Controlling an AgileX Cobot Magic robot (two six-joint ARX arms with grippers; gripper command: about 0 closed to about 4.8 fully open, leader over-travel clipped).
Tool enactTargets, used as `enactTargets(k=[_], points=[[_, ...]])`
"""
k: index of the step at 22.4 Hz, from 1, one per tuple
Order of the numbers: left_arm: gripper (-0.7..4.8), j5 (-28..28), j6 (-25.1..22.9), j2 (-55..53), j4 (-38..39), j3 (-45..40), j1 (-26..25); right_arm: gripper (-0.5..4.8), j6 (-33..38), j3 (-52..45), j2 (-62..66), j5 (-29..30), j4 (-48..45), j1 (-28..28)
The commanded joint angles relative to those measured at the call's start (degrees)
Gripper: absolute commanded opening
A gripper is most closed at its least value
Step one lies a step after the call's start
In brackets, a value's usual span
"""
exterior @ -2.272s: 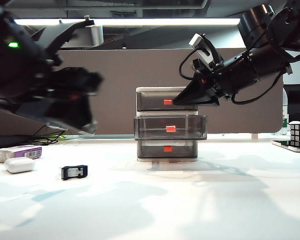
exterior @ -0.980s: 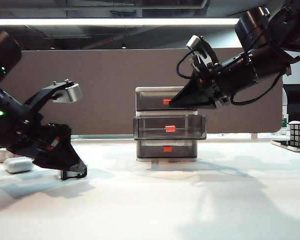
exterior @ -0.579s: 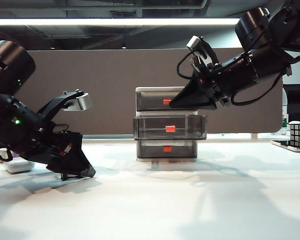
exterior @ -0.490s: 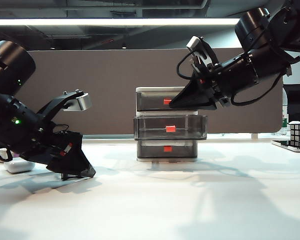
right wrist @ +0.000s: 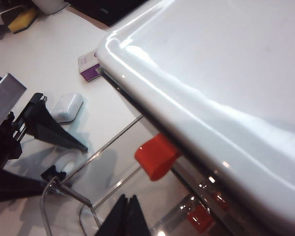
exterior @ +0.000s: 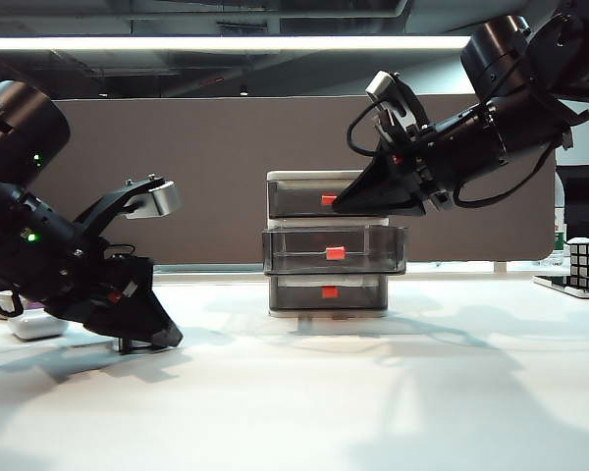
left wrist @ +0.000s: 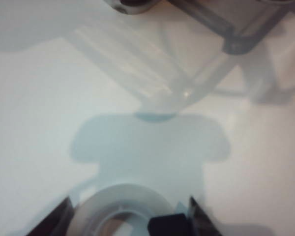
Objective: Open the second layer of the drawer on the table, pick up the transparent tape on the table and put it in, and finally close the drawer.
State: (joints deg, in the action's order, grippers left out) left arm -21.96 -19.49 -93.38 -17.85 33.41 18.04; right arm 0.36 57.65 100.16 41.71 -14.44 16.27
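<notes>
The left gripper point(exterior: 149, 339) is lowered to the table point(exterior: 373, 392) at the left of the exterior view, its fingers point(left wrist: 51, 223) set on either side of the transparent tape point(left wrist: 125, 214); whether the tape is actually clamped cannot be told. The tape rests on the table between those fingers, well apart from the drawer point(exterior: 326, 243). The right gripper point(exterior: 346, 202) is held in the air just beside the front of the top drawer, its fingertips pressed together with nothing between them. Below it, the second layer point(exterior: 335, 251) is pulled forward out of the white frame, the top drawer's red-orange tab point(right wrist: 157, 155) seen close in the right wrist view. A white rounded case point(exterior: 34, 325) lies behind the left arm.
</notes>
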Motion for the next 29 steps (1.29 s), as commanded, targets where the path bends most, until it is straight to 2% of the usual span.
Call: enactTargets(k=[1,2,3,9,14,18,23,29], points=[[1.65,-0.37,0.46,-0.42,5.75,-0.37,0.11,-0.05,-0.02,0.26,-0.26,0.42,-0.37,0.07],[1.28,-0.37,0.46,-0.42,5.53,-0.37,0.11,-0.05,-0.04,0.26,-0.26,0.42,-0.37,0.07],[1.16,-0.37,0.46,-0.42,5.31,-0.37,0.11,-0.05,-0.04,0.26,-0.26,0.42,-0.37,0.07],[1.15,-0.22,1.11,2.03,4.42,-0.35,0.11,-0.05,-0.04,0.26,-0.26,0.42,-0.35,0.07],[1.16,-0.5,1.57,13.68,4.5,-0.28,0.15,-0.05,-0.04,0.26,-0.26,0.39,-0.37,0.07],[1.16,-3.28,3.78,18.73,5.84,2.93,0.74,-0.05,-0.04,0.26,-0.26,0.39,-0.57,0.07],[1.15,-3.61,3.41,16.06,6.6,11.47,6.84,-0.05,0.0,0.26,-0.26,0.39,-0.85,0.11],[1.16,-3.63,3.43,4.94,5.64,19.58,13.29,-0.05,0.0,0.26,-0.26,0.17,-0.81,0.11]])
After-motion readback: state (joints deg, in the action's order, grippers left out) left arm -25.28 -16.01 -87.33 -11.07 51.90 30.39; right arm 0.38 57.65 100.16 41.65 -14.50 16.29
